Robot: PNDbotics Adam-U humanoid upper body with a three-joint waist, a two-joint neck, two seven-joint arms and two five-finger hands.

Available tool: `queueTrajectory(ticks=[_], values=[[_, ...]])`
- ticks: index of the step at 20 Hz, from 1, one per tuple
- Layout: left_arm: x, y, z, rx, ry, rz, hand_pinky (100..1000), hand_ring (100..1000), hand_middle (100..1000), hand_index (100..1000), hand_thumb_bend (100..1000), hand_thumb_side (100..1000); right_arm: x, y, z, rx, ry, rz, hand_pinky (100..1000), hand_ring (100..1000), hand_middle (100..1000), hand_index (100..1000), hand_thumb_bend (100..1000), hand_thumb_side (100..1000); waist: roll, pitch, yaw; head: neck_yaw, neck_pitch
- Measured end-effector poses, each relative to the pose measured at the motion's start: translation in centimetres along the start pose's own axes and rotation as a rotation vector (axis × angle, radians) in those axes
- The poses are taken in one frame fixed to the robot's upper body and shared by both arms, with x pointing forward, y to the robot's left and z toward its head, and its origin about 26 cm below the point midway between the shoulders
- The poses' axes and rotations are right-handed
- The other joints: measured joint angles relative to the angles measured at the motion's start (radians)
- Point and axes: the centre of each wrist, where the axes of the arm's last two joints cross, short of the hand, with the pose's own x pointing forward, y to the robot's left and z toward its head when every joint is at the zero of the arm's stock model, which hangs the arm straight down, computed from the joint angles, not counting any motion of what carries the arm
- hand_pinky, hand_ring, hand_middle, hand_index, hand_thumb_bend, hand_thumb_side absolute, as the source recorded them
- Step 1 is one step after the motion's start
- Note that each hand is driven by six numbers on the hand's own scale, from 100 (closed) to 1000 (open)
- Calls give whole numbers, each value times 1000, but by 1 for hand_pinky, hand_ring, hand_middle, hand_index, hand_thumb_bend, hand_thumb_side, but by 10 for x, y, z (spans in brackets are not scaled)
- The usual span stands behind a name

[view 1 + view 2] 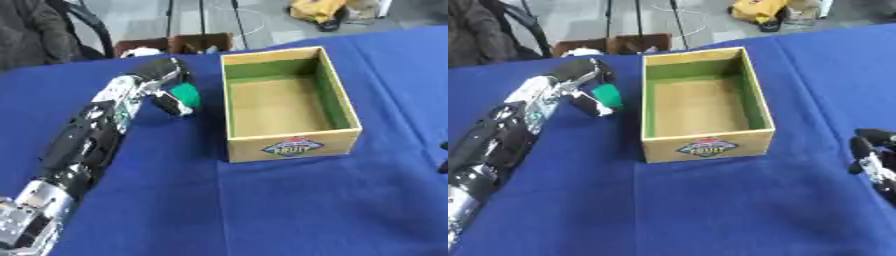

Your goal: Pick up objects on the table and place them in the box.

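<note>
Left hand [164, 80] curled round green object [185, 95], just left of wooden box [289, 100], above blue surface [262, 200]. Box to hand's right, long axis running away from robot; near wall bears fruit label [292, 146]. Box interior empty, green lining on walls. Next move probably rightward over left rim. Right hand [872, 155] idle at lower right, well apart, fingers unclear.

one wooden box [292, 145] on the blue tabletop [262, 210], one green object [185, 95], and two robot hands: left robot hand [166, 82], right robot hand [870, 152].
</note>
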Motion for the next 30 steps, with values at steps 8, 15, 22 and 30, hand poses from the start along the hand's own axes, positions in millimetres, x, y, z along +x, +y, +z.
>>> queueTrajectory(ticks=[8,15,22,30], values=[[-1,-3,1,28,21,12,341,265,216,370,488,267,0,0,0,0,0,0,479,436,566,755,390,600,-1,0,1,-2,0],[3,9,1,114,-4,70,341,263,202,360,459,271,0,0,0,-2,0,0,479,436,566,755,389,600,-7,-2,9,-9,0],[35,65,-3,263,-166,121,356,276,213,367,454,246,-1,0,2,-3,5,0,479,436,566,755,388,601,-7,-19,14,-13,2],[89,65,-23,214,-331,126,377,290,226,380,461,290,-2,0,2,4,6,-2,478,436,565,755,389,600,-6,-22,-16,-3,2]])
